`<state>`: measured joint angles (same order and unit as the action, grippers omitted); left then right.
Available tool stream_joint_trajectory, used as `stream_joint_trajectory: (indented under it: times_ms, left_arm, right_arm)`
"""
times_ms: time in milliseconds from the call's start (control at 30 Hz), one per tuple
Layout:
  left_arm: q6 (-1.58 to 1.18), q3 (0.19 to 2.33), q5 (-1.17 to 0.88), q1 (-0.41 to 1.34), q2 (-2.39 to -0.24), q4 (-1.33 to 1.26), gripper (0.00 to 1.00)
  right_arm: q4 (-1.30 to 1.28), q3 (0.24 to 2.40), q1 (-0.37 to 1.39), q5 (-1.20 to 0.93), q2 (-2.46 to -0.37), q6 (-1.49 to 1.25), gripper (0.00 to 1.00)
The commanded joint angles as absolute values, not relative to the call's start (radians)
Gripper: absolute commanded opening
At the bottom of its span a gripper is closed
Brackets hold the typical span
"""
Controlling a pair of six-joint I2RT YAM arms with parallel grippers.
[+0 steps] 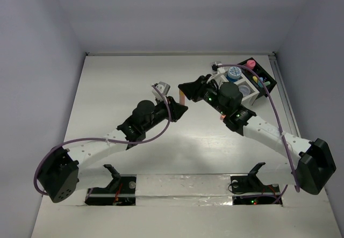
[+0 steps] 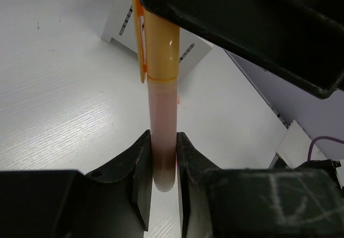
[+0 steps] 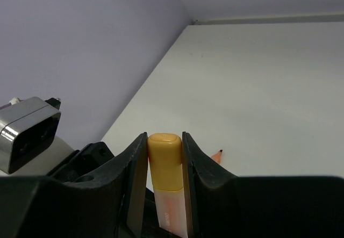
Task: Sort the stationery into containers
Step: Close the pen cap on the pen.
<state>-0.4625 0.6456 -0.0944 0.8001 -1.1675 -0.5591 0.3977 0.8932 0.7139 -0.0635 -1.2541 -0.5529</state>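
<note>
The orange pen [image 2: 161, 87] is clamped by the left end effector [image 2: 163, 152] and right end effector [image 3: 165, 144] alike, apparently for handover towards the organizer [image 1: 269, 79] at 1 o'clock

Over the middle of the table [image 1: 123, 82]: 1 pen [image 1: 183, 94], spanning 2 grippers. The left gripper [image 1: 178, 106] clamps one end and the right gripper [image 1: 186, 89] clamps the other. The organizer [image 1: 267, 78] sits at the table's far right corner, behind and right of both. A jar [image 1: 234, 73] is in its left half.
</note>
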Motion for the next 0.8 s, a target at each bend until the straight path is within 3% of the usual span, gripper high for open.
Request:
stream_joint_trajectory:
  times_ms: [0, 367, 767]
  left_arm:
    - [-0.451, 0.687, 0.029, 0.776, -1.129, -0.653, 0.00]
    - [-0.414, 0.727, 0.081, 0.796, -1.146, -0.621, 0.00]
    - [-0.338, 0.854, 0.097, 0.796, -1.143, -0.566, 0.00]
  right_arm:
    - [0.242, 0.911, 0.733, -0.155, -1.223, -0.528, 0.00]
    - [0.133, 0.951, 0.733, -0.152, -1.232, -0.511, 0.00]
    - [0.279, 0.663, 0.752, -0.212, -1.203, -0.597, 0.00]
